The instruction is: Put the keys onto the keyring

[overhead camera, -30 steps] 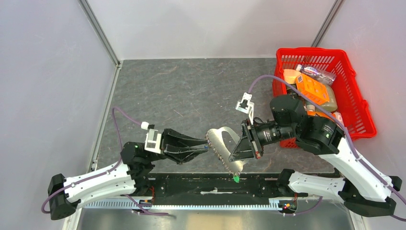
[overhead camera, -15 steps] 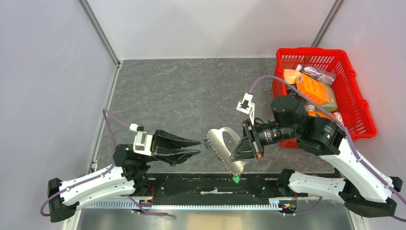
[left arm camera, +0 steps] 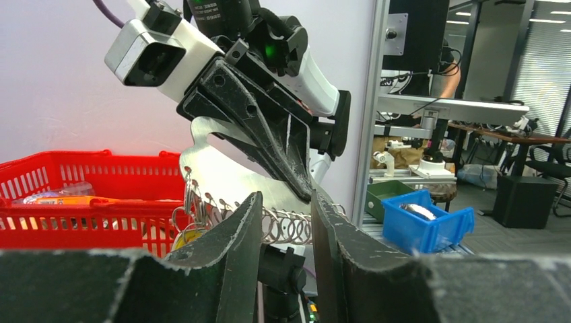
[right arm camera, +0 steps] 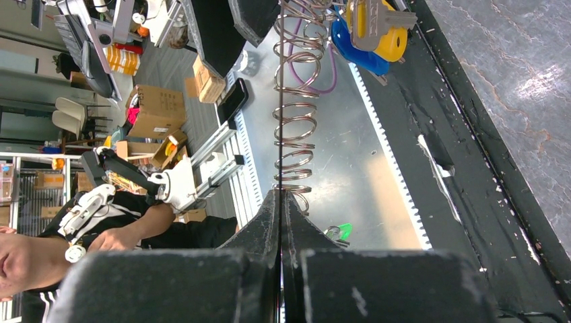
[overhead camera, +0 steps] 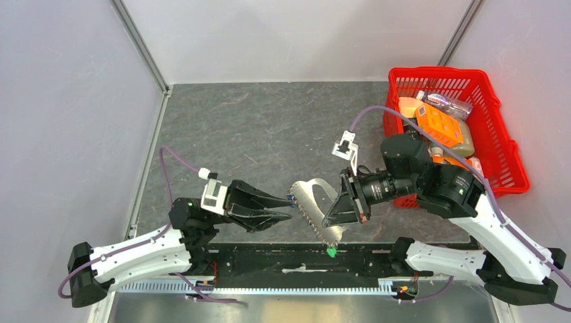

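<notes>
The keyring (overhead camera: 316, 196) is a flat silver piece with a coil of wire loops (overhead camera: 315, 227) along its edge and a green tag (overhead camera: 330, 252) at its near end. My right gripper (overhead camera: 334, 210) is shut on it and holds it above the table. In the right wrist view the keyring (right arm camera: 283, 134) shows edge-on between the shut fingers, my right gripper (right arm camera: 281, 195) closed on it. Blue- and yellow-capped keys (right arm camera: 367, 33) hang at its far end, the blue one (overhead camera: 291, 199) next to my left gripper (overhead camera: 289, 208). My left gripper (left arm camera: 286, 225) is open with nothing between its fingers, and the coil (left arm camera: 286, 225) lies just beyond it.
A red basket (overhead camera: 501, 158) full of packets stands at the right, behind the right arm. A black strip (overhead camera: 283, 259) runs along the table's near edge under the keyring. The grey tabletop (overhead camera: 269, 128) spreads behind both grippers, with white walls on either side.
My left gripper drew back to the left half a second ago, then came back right to the keyring's key end, its jaws slightly wider. The right gripper and keyring have not moved.
</notes>
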Tool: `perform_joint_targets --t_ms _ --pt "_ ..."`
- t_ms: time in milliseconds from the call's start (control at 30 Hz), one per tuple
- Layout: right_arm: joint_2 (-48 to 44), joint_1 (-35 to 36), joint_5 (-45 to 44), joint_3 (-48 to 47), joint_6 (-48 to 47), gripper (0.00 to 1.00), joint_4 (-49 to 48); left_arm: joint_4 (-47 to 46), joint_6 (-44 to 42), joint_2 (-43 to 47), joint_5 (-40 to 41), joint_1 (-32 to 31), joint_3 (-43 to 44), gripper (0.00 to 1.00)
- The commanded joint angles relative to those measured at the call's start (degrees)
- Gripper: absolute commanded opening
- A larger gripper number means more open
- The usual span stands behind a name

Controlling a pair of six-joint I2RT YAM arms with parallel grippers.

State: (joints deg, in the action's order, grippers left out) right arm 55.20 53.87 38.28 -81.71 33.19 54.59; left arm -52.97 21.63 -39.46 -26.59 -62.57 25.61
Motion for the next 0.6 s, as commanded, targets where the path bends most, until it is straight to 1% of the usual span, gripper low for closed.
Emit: perform_joint_targets --t_ms 0,567 --pt "-0.8 -0.08 0.48 0.24 -0.74 0.0 -3.26 -3.81 2.53 -0.34 -1.62 -0.25 2.29 0.4" --pt "-1.15 -0.08 0.21 0.09 -0.54 0.0 -3.26 -2.75 1.15 -1.62 0.82 -0.25 2.12 0.4"
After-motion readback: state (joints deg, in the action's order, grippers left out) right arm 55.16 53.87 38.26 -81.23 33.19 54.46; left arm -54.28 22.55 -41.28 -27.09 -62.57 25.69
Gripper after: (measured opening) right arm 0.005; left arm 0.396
